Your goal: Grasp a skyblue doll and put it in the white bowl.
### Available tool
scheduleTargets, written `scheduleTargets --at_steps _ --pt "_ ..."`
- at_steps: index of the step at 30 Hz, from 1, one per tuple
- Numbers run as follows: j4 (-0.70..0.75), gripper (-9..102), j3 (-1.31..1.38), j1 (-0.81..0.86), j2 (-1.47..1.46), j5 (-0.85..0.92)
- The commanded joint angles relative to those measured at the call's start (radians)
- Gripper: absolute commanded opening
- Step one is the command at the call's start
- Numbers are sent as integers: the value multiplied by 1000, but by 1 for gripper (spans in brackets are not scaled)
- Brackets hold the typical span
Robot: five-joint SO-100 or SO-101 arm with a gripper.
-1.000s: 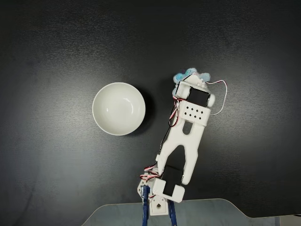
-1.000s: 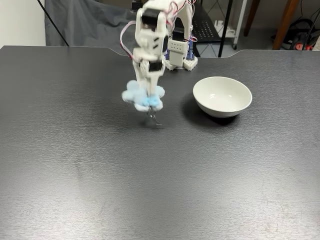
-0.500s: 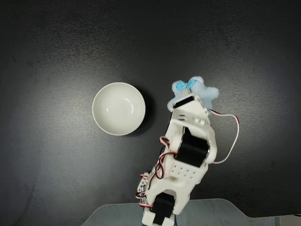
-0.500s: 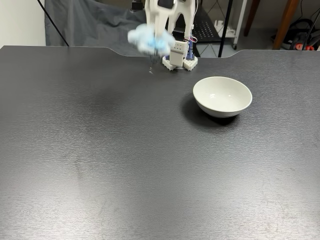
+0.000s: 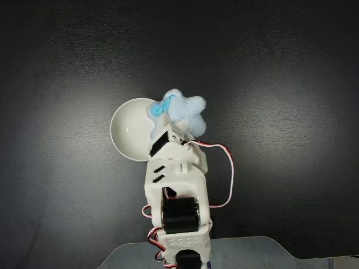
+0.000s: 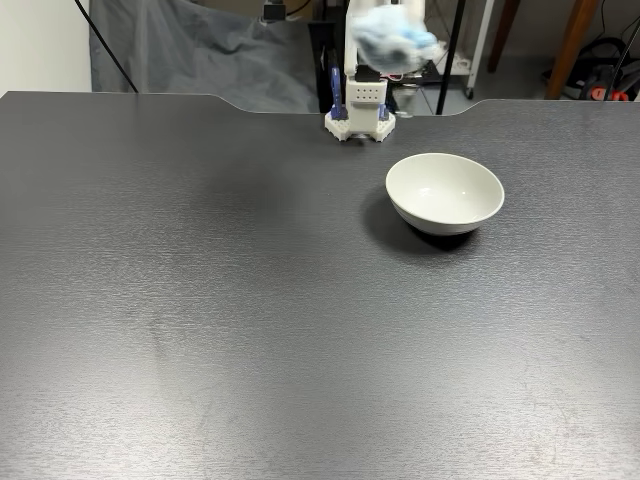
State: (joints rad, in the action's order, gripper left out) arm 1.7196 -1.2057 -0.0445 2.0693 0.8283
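The skyblue doll (image 5: 182, 112) is a fluffy light-blue plush held high in the air by my gripper (image 5: 171, 130), which is shut on it. In a fixed view from above it overlaps the right rim of the white bowl (image 5: 132, 130). In the fixed view from the front, the doll (image 6: 395, 32) is blurred, near the top edge, above the arm's base (image 6: 358, 105) and up and left of the bowl (image 6: 444, 192). The bowl stands on the black table with nothing in it. My fingers are mostly hidden by the plush.
The black table (image 6: 250, 320) stretches wide in front of the bowl. A cut-out in the table's edge (image 5: 196, 246) holds the arm's base. Red and white wires (image 5: 227, 168) loop off the arm's right side. Chairs and stands sit behind the table.
The arm has lifted the doll off the table and swung it toward the bowl: leftward in the view from above, rightward in the front view. The bowl has not moved.
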Motion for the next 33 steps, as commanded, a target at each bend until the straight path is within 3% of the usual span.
scheduleTargets --at_steps 1,13,22,27,33 --pt "52 -2 72 -130 41 -48" --pt "52 -2 -86 -413 38 -179" --pt "51 -2 -115 -428 23 -218" --pt "43 -2 -114 -423 -138 -218" --pt "-115 -2 -117 -428 -170 -219"
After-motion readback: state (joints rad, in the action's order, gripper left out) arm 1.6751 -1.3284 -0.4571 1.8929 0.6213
